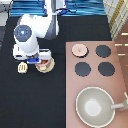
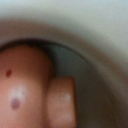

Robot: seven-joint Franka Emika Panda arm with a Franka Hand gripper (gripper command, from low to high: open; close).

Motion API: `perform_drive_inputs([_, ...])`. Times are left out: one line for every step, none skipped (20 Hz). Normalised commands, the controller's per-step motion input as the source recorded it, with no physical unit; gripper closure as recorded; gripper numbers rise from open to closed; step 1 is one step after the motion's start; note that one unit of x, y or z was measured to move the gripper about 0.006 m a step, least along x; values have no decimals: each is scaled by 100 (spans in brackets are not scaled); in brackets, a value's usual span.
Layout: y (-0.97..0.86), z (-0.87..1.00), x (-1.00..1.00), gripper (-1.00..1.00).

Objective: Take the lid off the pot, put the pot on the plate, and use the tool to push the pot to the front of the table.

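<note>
While gripper (image 1: pixel 42 58) covers pot (image 1: pixel 46 64), lid (image 1: pixel 79 49) off

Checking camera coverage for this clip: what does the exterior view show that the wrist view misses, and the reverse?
Only the exterior view shows the layout: the gripper holding the pot above the plate at the left of the table, the tool just left of them, the lid on the stove, and the sink. Only the wrist view shows a close look into the pot: its pale rim, reddish contents and a pink tab. Both share the pot.
</note>
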Motion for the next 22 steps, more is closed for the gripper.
perform_drive_inputs([13,-12,-38,100])
perform_drive_inputs([16,-7,-34,100])
perform_drive_inputs([13,-7,-31,100])
perform_drive_inputs([14,-9,-22,100])
perform_drive_inputs([11,-12,-23,100])
perform_drive_inputs([13,-8,-13,100])
perform_drive_inputs([16,-1,-3,100])
perform_drive_inputs([19,0,0,100])
perform_drive_inputs([14,0,0,100])
perform_drive_inputs([7,-2,0,100])
perform_drive_inputs([0,-5,0,100])
perform_drive_inputs([0,-2,2,100])
perform_drive_inputs([0,-3,0,100])
perform_drive_inputs([0,0,0,100])
perform_drive_inputs([-3,0,-1,100])
perform_drive_inputs([-13,0,-11,100])
perform_drive_inputs([-28,-4,-20,100])
perform_drive_inputs([-30,-9,-28,-100])
perform_drive_inputs([-31,0,-34,-100])
perform_drive_inputs([-34,10,-37,-100])
perform_drive_inputs([-28,42,-43,-100])
perform_drive_inputs([-32,62,-59,-100])
